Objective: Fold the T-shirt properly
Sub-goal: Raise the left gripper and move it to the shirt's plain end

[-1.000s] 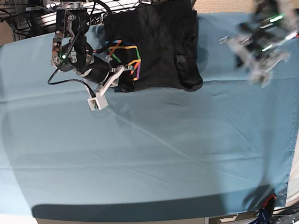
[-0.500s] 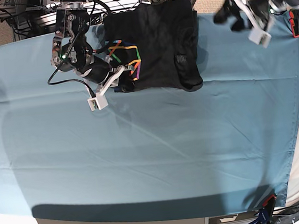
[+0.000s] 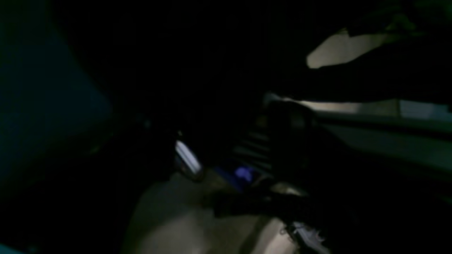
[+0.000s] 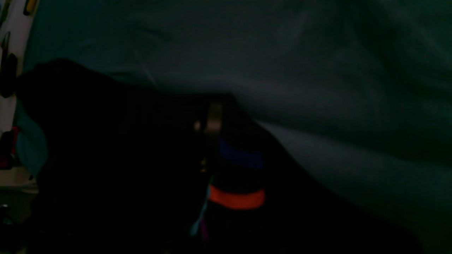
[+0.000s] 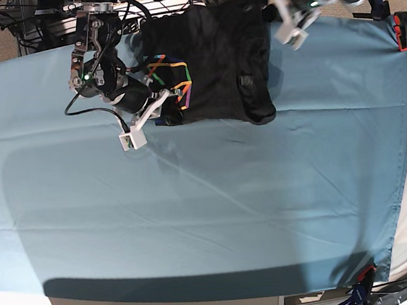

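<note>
Black T-shirt [image 5: 212, 64] bunched at the far edge of a teal-covered desk [image 5: 217, 209], one robot hand at each side of it.

The right hand [image 5: 156, 108] is nearly shut on the shirt's printed near-left corner. The left hand [image 5: 289, 27] hovers at the far-right corner, apparently wide and empty. The shirt lies between them, so either arm reaches its own side.
</note>
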